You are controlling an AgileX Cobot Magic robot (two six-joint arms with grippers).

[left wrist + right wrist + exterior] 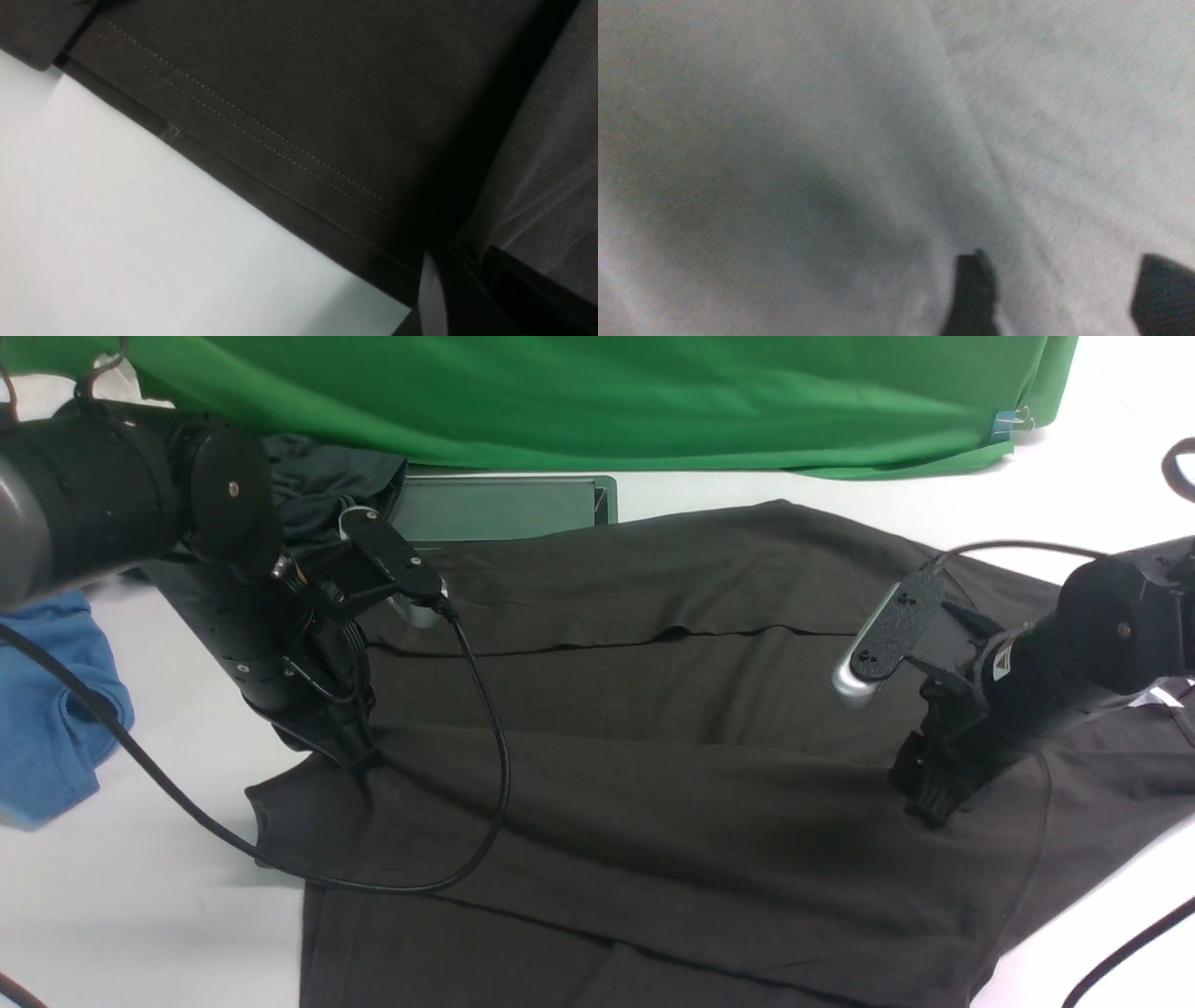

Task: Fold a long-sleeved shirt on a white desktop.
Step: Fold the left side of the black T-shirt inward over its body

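- A flat grey tray lies past the left gripper, on the far side; the shirt's far edge comes up to it; I cannot tell if anything is in it
- The long-sleeved shirt lies spread on the white desktop; its long way runs from the left gripper's fingers across to the right gripper
- Its stitched hem is at the left fingers' end; bare desktop is just beside it
- The left gripper's tip is down on the cloth by that hem; its fingers are shut, and they pinch the cloth
- The right gripper's fingers are spread apart; cloth lies between them; they are not squeezing it
- A blue shirt lies out past the left fingers, apart from the dark shirt
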